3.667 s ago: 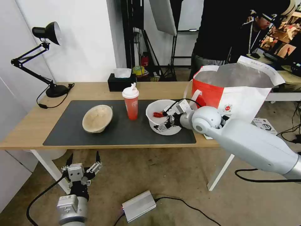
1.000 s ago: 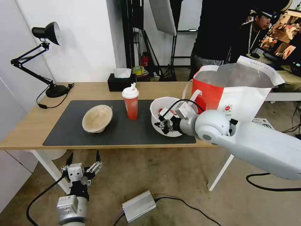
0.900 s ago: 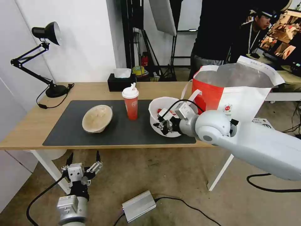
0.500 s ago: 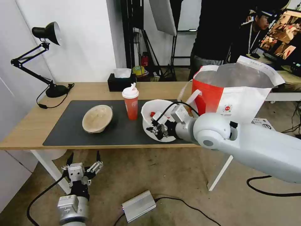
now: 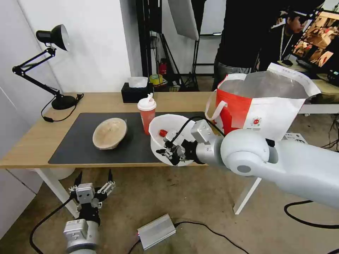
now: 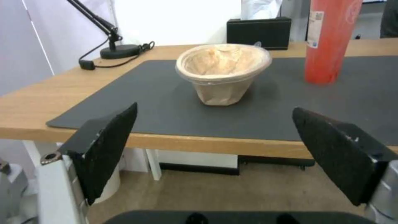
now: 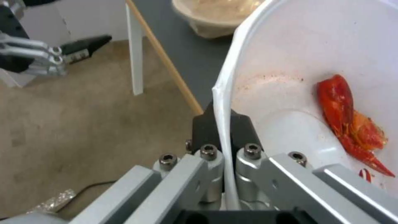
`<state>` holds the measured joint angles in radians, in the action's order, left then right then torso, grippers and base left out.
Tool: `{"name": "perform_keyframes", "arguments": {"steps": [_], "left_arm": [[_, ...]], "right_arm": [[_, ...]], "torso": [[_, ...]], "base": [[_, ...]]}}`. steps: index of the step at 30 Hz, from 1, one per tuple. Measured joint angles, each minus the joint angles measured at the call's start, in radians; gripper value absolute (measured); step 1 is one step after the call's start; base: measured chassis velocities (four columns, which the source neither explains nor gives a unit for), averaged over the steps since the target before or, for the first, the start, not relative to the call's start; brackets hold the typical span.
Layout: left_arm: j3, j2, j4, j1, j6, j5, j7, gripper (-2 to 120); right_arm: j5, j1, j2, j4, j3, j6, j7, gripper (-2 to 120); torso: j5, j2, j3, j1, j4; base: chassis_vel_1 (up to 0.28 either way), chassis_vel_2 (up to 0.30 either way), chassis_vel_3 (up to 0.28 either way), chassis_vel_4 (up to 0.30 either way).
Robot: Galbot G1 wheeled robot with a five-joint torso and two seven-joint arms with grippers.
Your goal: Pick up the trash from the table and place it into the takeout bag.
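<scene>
The white bowl (image 5: 165, 135) with its red crayfish shells (image 5: 162, 133) has been lifted off the dark grey mat (image 5: 120, 150) and carried toward the lower centre of the head view, away from the spot at centre right where it rested a few seconds ago. It is now tilted, its opening turned toward the upper left of the frame, and it overhangs the near edge of the table (image 5: 31, 141). The pick is judged done for this first piece; the transfer to the takeout bag (image 5: 263, 102), standing open at upper right, is not yet made.

The right gripper (image 5: 172, 152) is closed on the bowl's rim: in the right wrist view the thin white wall (image 7: 226, 124) is seen pinched between the two pads, with the shells (image 7: 352, 127) lying inside.

The left gripper (image 5: 92, 183) is parked low at the lower left of the head view, below the table edge, jaws spread wide and holding nothing. The beige bowl (image 5: 109, 133) and red cup (image 5: 147, 114) remain on the mat.
</scene>
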<state>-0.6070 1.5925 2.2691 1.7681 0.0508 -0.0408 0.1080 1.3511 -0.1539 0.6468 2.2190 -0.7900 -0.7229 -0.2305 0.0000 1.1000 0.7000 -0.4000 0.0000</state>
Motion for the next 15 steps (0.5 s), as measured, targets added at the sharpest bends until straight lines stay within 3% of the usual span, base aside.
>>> {"name": "perform_keyframes", "arguments": {"steps": [15], "left_arm": [[-0.001,0.000,0.034,0.023,-0.009,0.000,0.000,100]], "right_arm": [[0.012,-0.227,-0.078,-0.009,-0.031,0.000,0.113,0]], "torso": [[0.0000,0.000,0.000,0.000,0.0000]], "base": [[0.000,0.000,0.000,0.000]]}}
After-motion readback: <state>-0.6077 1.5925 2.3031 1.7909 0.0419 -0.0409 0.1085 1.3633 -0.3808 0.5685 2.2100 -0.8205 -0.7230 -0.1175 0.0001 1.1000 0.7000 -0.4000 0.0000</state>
